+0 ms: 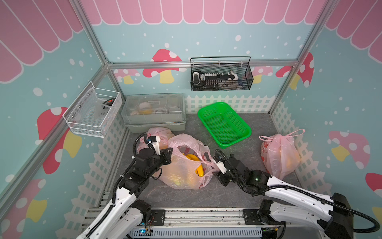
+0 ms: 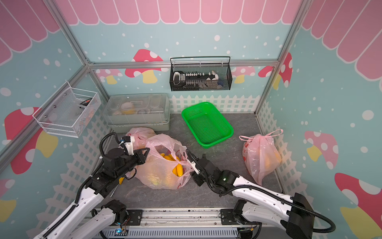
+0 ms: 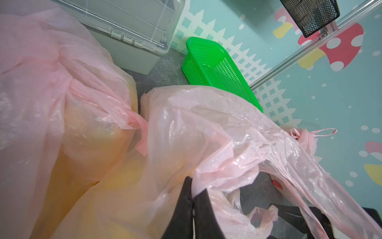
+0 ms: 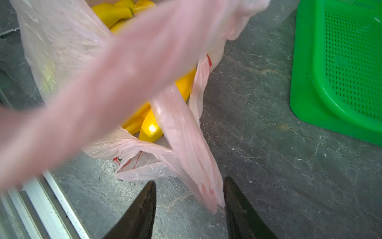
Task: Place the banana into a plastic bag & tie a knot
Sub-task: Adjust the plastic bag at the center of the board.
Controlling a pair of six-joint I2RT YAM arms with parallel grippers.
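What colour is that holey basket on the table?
The basket is bright green, with a grid of small holes; clearest in a top view.

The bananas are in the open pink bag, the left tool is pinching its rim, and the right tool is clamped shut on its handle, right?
Not quite: the right tool isn't shut. The right wrist view shows its jaws apart, the handle hanging between them. The bananas are in the open pink bag; the left tool pinches its rim.

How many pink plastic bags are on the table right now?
3. The open bag holding bananas lies centre; a second bag sits just behind it, before the clear box; a knotted bag stands far right.
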